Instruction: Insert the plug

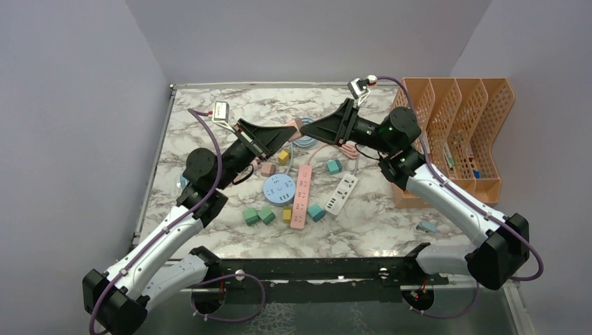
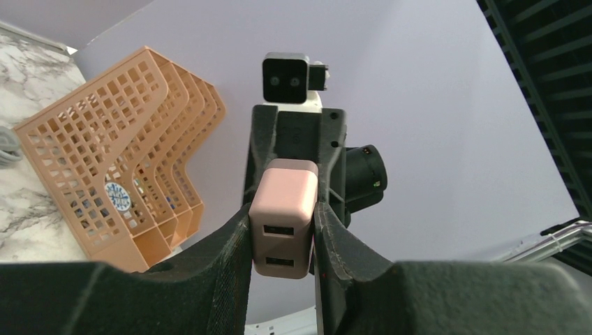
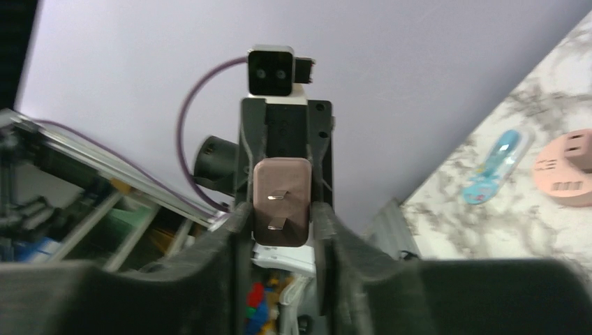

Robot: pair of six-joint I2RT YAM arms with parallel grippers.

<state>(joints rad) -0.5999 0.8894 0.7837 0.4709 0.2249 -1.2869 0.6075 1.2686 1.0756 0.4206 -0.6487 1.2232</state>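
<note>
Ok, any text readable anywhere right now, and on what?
Nothing legible.
On the orange file rack, round blue-white sticker: too small.
On the round pink item, markings: blurred.
On the pink charger: no print shows.

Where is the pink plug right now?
In the top external view the pink plug is held aloft at centre, where the left gripper and right gripper meet, just beyond the pink power strip.

Round sticker (image 2: 120,197), orange rack (image 2: 84,160): print too small for me to read.
Pink disc (image 3: 558,164), dark marks: illegible to me.
</note>
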